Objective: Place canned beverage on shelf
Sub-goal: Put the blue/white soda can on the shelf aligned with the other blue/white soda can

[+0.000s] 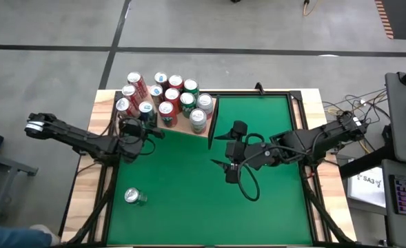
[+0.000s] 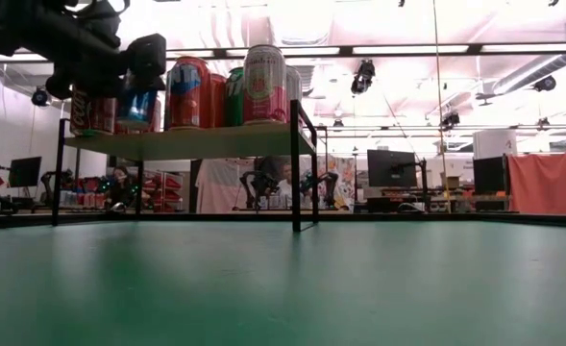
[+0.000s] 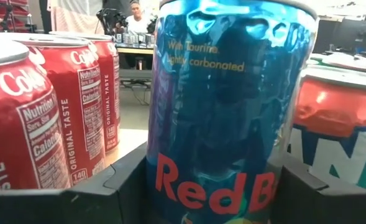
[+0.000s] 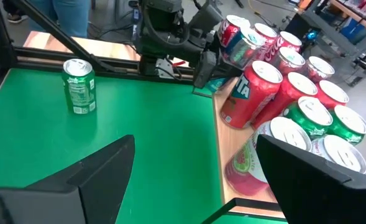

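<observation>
A pale wood shelf point(image 1: 180, 130) stands raised at the table's far left and carries several upright red and green cans point(image 1: 175, 96). At its near left edge stands a blue Red Bull can point(image 3: 226, 112), also visible from above point(image 1: 147, 110) and in the low view point(image 2: 138, 106). My left gripper point(image 1: 145, 117) is shut on this can. Another green can point(image 1: 135, 196) stands on its base on the green table, near left. My right gripper point(image 1: 220, 150) hangs open above the table's middle, holding nothing. My left gripper pinches the blue can between its two fingers, one on each side of the can's lower wall point(image 3: 161, 180). The fingers reach in level from the table's left side. The can is upright, and in the low view its base looks level with the shelf board point(image 2: 206, 142).
Red cola cans point(image 3: 58, 106) stand close on one side of the blue can, and a red-and-blue can point(image 3: 338, 124) on the other. The shelf's dark end frame point(image 2: 295, 163) stands on the table. Open green table lies near and to the right.
</observation>
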Tool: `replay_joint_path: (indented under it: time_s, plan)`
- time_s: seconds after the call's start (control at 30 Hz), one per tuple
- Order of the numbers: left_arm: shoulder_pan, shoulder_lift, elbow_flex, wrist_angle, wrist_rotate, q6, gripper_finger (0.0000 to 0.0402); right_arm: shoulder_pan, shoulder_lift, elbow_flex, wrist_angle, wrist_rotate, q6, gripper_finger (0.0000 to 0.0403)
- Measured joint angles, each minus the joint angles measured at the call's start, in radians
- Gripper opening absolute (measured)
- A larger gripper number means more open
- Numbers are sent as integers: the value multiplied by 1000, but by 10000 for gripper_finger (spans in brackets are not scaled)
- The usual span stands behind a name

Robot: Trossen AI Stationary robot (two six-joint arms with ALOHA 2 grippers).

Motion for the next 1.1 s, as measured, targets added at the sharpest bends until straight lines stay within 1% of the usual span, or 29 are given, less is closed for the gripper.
replay_joint_path:
  time_s: [0.17,1.1]
  plan:
    - [13,11,0,10,0,-25,231,0,0,0,0,0,-3,328]
    - [64,36,0,20,0,-20,233,0,0,0,-2,1,-18,328]
